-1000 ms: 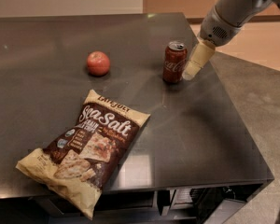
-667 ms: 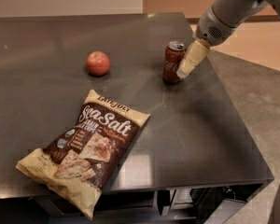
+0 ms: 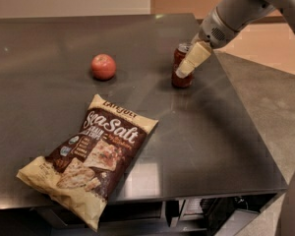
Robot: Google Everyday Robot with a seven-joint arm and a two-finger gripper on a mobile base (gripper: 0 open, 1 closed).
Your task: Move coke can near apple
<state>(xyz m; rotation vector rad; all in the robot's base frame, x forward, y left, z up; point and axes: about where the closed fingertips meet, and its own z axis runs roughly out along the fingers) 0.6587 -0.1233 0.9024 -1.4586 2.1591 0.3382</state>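
In the camera view, the small dark red cylindrical coke can with a silver top (image 3: 181,81) stands upright on the dark grey, glossy surface (image 3: 211,132), toward its far right part. The claw (image 3: 186,68) comes down to the can from the upper right, at the end of a light grey robot arm (image 3: 226,18). A cream-coloured, wedge-shaped part of the claw lies slantwise across the can's upper front, covering much of the label, and appears to touch it. How wide the claw stands, and whether it is clamped on the can or only resting against it, cannot be told from this angle, as the can hides its far side.

The small round red apple (image 3: 103,66) sits well to the left of the can, at about the same depth on the surface, with bare surface between them. Nearer the front edge, left of centre, a brown and cream crisp bag printed "Sea Salt" (image 3: 91,159) lies flat and tilted, apart from both the apple and the can.
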